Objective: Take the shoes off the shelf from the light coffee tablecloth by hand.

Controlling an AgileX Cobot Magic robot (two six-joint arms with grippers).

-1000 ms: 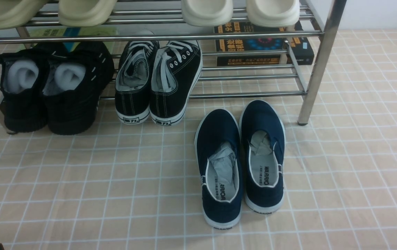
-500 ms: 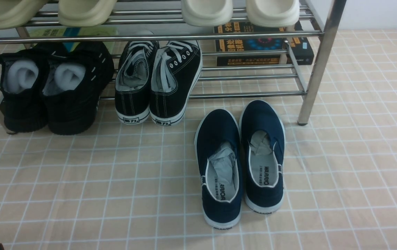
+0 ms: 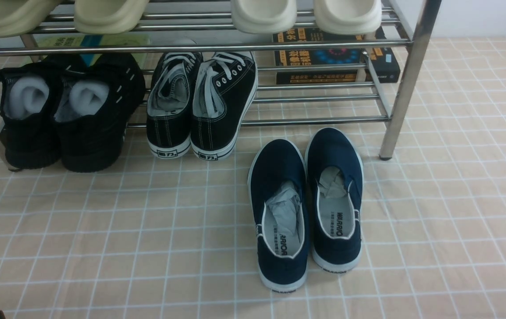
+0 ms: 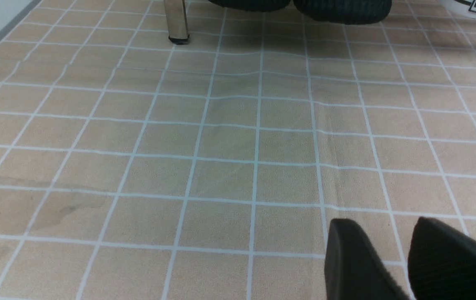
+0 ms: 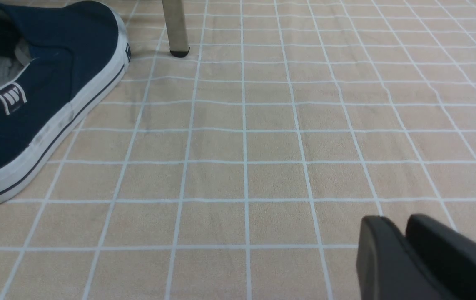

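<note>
navy shoes (image 3: 279, 164) have stayed put, left claw (image 4: 380, 227) is narrowly parted, and right claw (image 5: 397, 223) i cannot tell.

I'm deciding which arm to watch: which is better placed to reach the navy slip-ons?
Probably the right: its wrist view shows a navy slip-on near its gripper, whereas the left wrist view shows none.

Cream clogs (image 3: 264, 15) cropped above, left gripper (image 4: 383, 254) cropped
</note>
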